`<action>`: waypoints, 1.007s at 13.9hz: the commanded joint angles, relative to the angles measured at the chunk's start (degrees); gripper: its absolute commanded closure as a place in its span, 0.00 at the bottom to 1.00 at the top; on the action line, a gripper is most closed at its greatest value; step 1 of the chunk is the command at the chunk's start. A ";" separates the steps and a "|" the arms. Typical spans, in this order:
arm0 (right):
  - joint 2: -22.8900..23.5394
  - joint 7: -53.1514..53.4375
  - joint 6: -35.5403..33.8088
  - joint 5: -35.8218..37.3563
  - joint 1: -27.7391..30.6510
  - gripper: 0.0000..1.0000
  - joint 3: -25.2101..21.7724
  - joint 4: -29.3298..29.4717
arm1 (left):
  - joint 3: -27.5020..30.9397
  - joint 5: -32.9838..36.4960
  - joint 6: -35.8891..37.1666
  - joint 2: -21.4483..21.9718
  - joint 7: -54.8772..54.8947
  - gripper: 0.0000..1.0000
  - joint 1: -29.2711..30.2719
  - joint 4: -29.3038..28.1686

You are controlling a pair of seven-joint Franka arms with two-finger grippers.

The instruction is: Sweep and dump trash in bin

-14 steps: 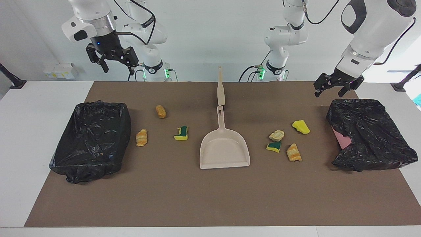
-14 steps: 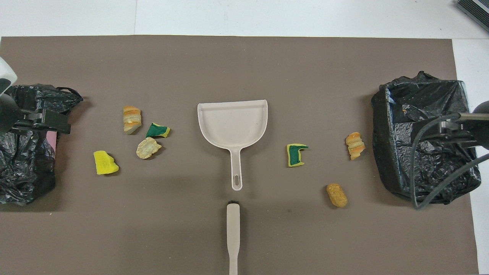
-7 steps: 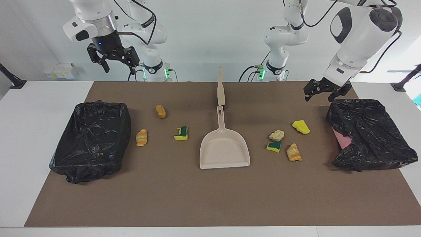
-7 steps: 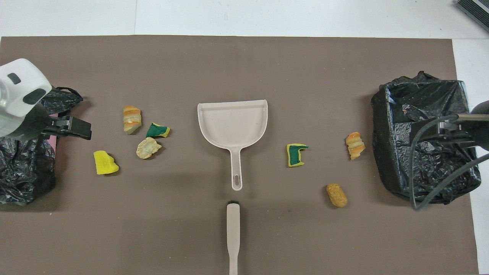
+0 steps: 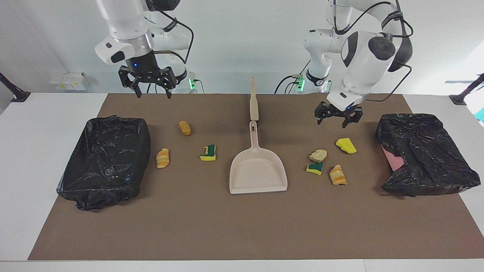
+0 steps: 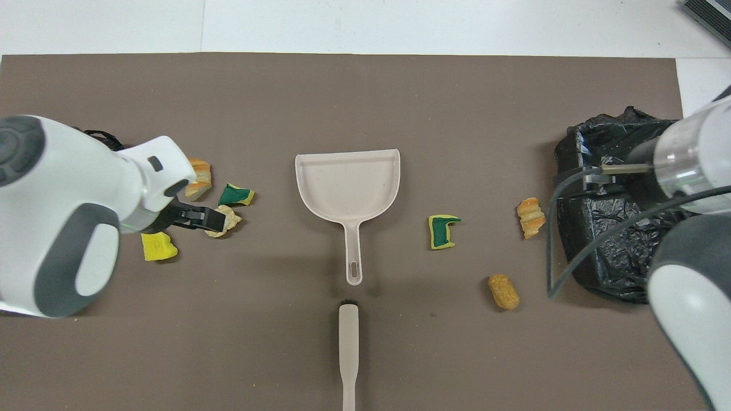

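Both grippers open-jawed and empty, left gripper (image 5: 337,118) over the tabletop (image 5: 242,226) near the yellow scrap (image 5: 346,146), right gripper (image 5: 150,82) raised near the black bag on its side: grab the brush and dustpan (image 5: 258,170) handles square before sweeping

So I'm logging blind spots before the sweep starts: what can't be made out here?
- Brush bristles: facing view, too small; overhead view, handle cut off by the bottom edge.
- Yellow sponge piece: overhead view, partly covered by the left arm.
- Right tool: overhead view, hidden under its own arm.
- Bin at the left arm's end: inside hidden by the crumpled bag.
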State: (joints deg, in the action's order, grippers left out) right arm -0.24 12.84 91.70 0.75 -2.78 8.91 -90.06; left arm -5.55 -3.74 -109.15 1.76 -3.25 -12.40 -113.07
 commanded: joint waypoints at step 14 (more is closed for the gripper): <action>19.74 18.10 21.41 -0.32 -24.10 0.00 0.14 -2.40 | 0.98 -0.66 -25.05 19.78 -31.87 0.00 -38.98 -38.81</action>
State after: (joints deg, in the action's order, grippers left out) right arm 17.08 29.62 111.22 0.71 -25.08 9.19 -93.17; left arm -5.69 -3.91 -131.63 19.36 -30.24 -45.93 -148.91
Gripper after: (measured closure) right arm 0.000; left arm 0.000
